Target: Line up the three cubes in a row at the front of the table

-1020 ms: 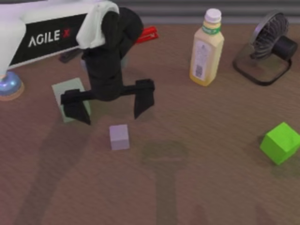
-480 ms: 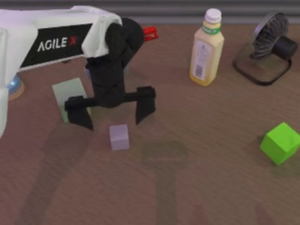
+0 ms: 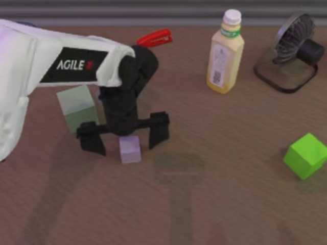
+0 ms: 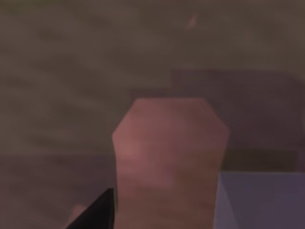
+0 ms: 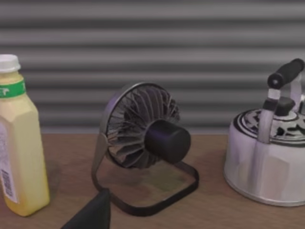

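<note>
An AgileX left gripper (image 3: 124, 136) hangs over the small lavender cube (image 3: 130, 149) on the wood-grain table (image 3: 225, 204), its fingers (image 3: 158, 129) spread wide, grasping nothing, one on each side of the cube. The large sage-green cube (image 3: 76, 105) sits just beyond the lavender cube, toward the table's left. The lime-green cube (image 3: 305, 155) lies well apart from the lavender cube, near the right edge. Whether the right gripper's fingers are released or clenched cannot be told; its wrist view faces a juice bottle (image 5: 18, 143), a desk fan (image 5: 143, 133) and a kettle (image 5: 267, 152).
</note>
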`<state>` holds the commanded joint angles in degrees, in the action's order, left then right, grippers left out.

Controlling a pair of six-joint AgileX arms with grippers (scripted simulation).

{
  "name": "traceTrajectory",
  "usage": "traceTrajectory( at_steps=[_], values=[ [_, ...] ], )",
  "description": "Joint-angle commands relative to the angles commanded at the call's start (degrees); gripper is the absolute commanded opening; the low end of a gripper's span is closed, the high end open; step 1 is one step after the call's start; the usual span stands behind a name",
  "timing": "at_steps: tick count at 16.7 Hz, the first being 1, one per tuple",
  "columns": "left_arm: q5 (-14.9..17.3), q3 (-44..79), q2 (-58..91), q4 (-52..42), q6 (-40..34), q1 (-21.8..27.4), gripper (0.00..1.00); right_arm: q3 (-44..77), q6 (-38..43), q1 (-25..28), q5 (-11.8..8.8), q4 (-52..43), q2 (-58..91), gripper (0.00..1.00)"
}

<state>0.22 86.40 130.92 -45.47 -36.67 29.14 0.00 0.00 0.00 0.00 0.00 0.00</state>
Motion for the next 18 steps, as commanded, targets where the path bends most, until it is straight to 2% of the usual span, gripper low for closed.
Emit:
traceTrajectory(
  at_steps=[2, 15, 18],
  values=[
    [0.0, 0.0, 0.0, 0.0, 0.0, 0.0, 1.00, 0.0, 0.0, 0.0, 0.0, 0.0, 0.0, 1.00],
    [0.0, 0.0, 0.0, 0.0, 0.0, 0.0, 0.02, 0.0, 0.0, 0.0, 0.0, 0.0, 0.0, 1.00],
    [0.0, 0.0, 0.0, 0.0, 0.0, 0.0, 0.00, 0.0, 0.0, 0.0, 0.0, 0.0, 0.0, 1.00]
  ],
)
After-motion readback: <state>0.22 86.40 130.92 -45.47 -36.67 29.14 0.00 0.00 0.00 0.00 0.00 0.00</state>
